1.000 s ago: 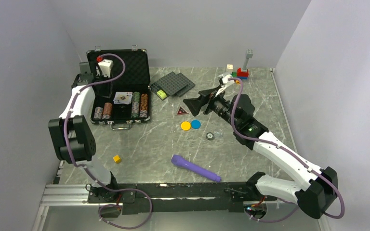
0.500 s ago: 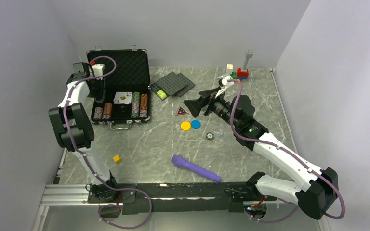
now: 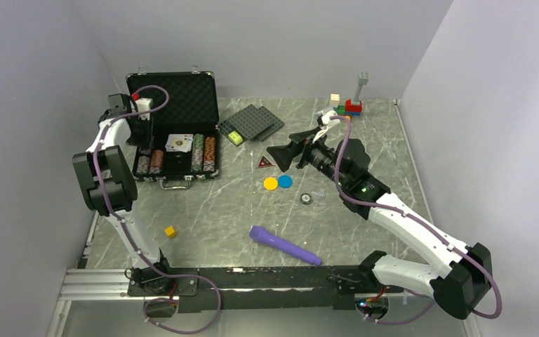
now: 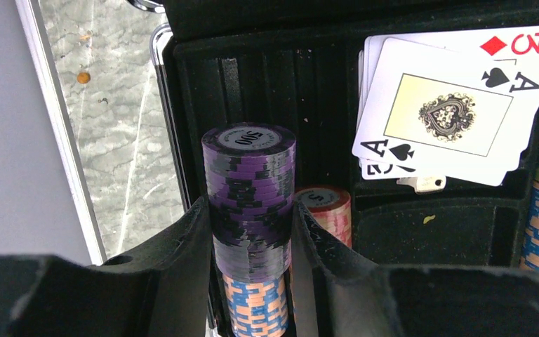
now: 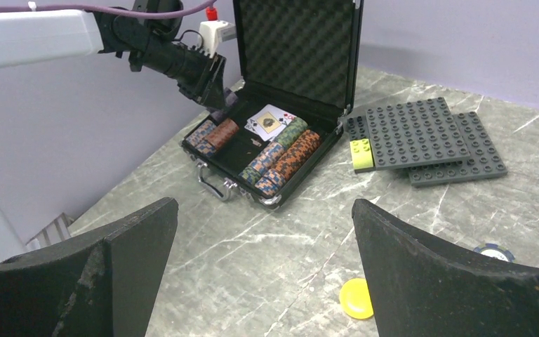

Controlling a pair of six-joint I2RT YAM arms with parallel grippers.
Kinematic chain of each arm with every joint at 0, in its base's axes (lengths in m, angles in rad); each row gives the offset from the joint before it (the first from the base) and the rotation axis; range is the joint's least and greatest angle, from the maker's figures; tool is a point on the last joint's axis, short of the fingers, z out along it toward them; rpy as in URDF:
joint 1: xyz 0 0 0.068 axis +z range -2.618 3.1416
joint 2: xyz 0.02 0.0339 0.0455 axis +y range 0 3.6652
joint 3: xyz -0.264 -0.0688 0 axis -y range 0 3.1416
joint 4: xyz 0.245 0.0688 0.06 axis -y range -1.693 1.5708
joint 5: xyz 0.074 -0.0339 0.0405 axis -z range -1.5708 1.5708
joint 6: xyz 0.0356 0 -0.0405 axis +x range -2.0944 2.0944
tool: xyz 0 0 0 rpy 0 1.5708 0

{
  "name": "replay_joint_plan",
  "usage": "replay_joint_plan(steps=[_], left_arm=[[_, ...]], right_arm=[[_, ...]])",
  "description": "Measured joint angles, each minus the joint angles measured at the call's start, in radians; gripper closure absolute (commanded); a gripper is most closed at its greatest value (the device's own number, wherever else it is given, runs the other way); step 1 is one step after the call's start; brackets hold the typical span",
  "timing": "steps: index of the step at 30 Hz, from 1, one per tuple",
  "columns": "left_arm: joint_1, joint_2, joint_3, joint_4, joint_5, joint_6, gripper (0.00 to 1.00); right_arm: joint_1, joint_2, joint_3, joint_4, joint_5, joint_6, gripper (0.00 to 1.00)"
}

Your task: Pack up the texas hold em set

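The black case (image 3: 182,95) lies open at the back left, its foam lid upright; it also shows in the right wrist view (image 5: 302,49). Inside are playing cards (image 4: 456,112) and striped chip stacks (image 3: 203,154). My left gripper (image 4: 251,210) is down in the case's left slot, shut on a purple and black chip stack (image 4: 249,182) that sits above blue and orange chips. My right gripper (image 3: 281,156) hangs open and empty over the table's middle. A dark red triangle (image 3: 265,162), a yellow disc (image 3: 271,184), a blue disc (image 3: 285,181) and a loose chip (image 3: 307,199) lie below it.
Dark grey studded plates (image 3: 253,123) with a green brick (image 3: 234,137) lie right of the case. A purple cylinder (image 3: 285,246) and a small yellow cube (image 3: 171,231) lie near the front. Toy bricks (image 3: 351,105) stand at the back. Walls close in on both sides.
My left gripper has moved from in front of the lid to the left and down into the case's left slot. The right arm has not moved.
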Motion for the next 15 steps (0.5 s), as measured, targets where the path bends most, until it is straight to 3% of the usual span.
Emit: replay_joint_plan(steps=[12,15], left_arm=[[0.0,0.071,0.043,-0.003,-0.022,-0.001,1.0],[0.0,0.08,0.045,-0.004,-0.034,-0.004,0.85]], right_arm=[[0.0,0.005,0.0,0.0,0.0,-0.001,0.0],[0.0,0.01,0.0,0.0,-0.001,-0.001,0.0]])
